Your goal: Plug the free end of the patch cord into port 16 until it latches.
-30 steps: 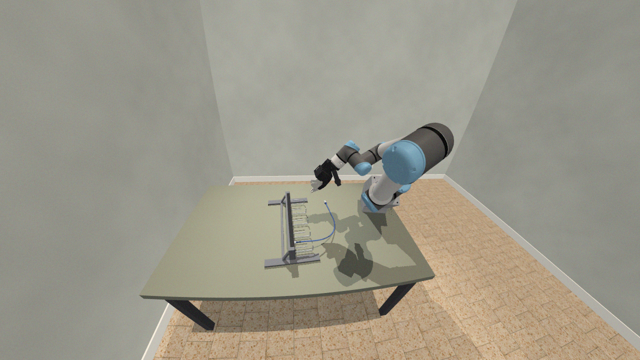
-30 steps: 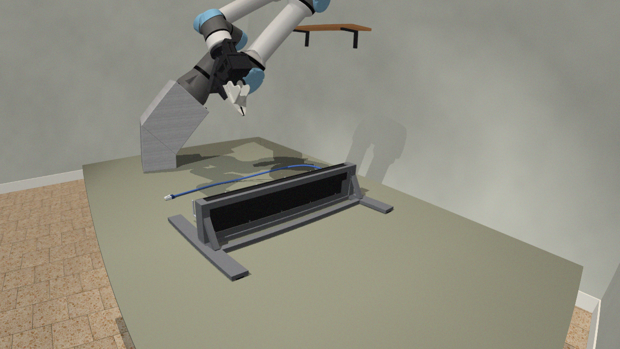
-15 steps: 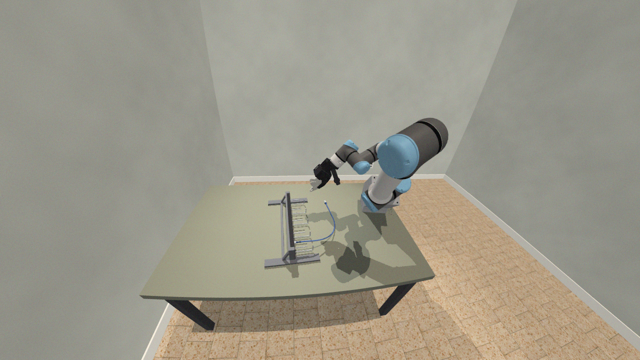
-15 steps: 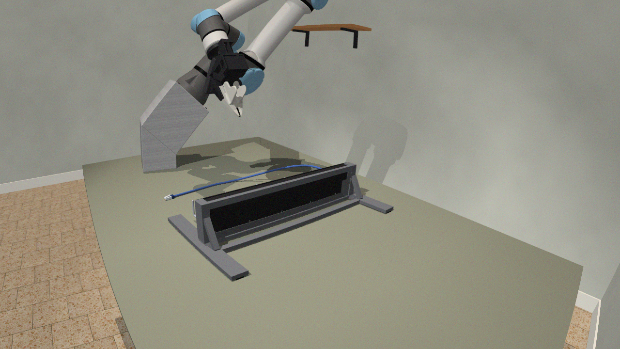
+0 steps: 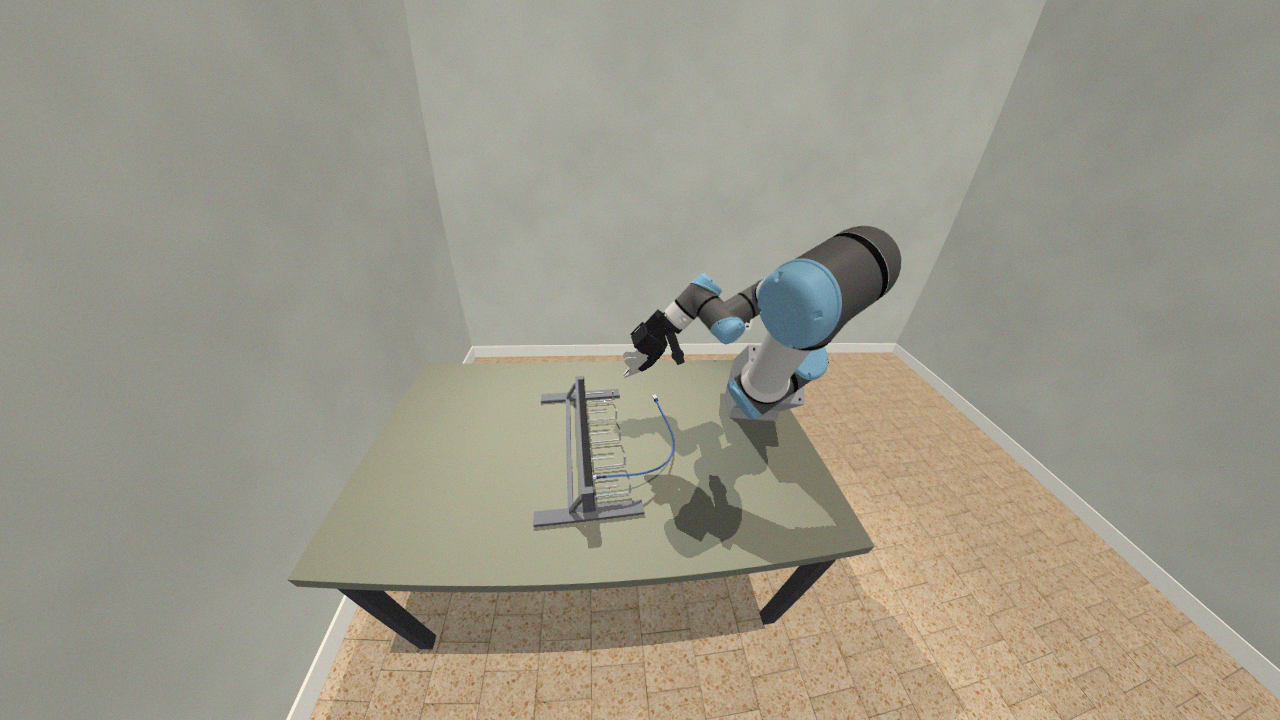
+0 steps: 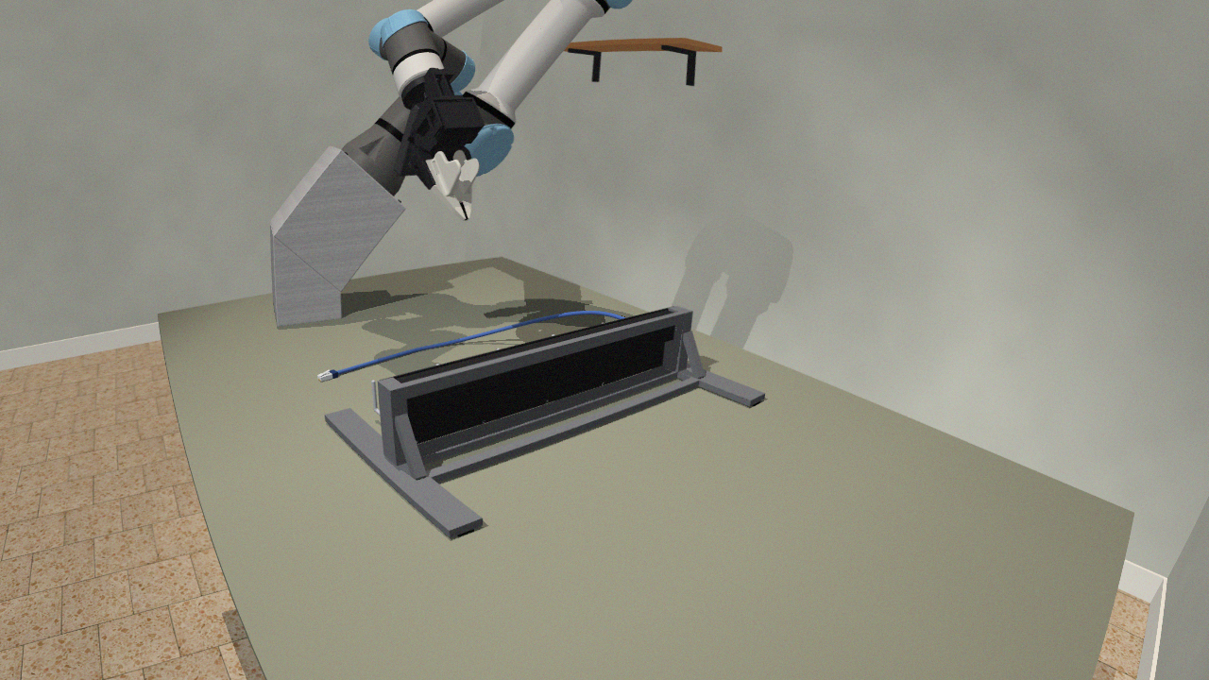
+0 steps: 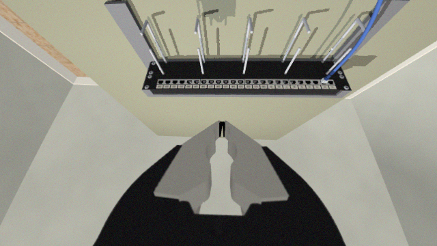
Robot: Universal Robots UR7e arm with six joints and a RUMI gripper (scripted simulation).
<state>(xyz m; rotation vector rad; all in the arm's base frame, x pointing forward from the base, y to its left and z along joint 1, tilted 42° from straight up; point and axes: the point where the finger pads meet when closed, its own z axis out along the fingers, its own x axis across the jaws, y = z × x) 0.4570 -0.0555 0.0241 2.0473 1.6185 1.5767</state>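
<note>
A blue patch cord bows out from the rack. One plug sits in the second port from the panel's right end in the wrist view. The free plug is clear with a blue boot, out in front of the rack's other end; its latch direction is too small to tell. The rack stands upright on its feet. My gripper is shut and empty, well above the table, apart from the free plug. The free plug is outside the wrist view.
Several wire cable guides stick out from the rack's port side. The rack's long feet reach out on both sides. The table carries the rack and the arm's base. A wooden shelf hangs on the wall.
</note>
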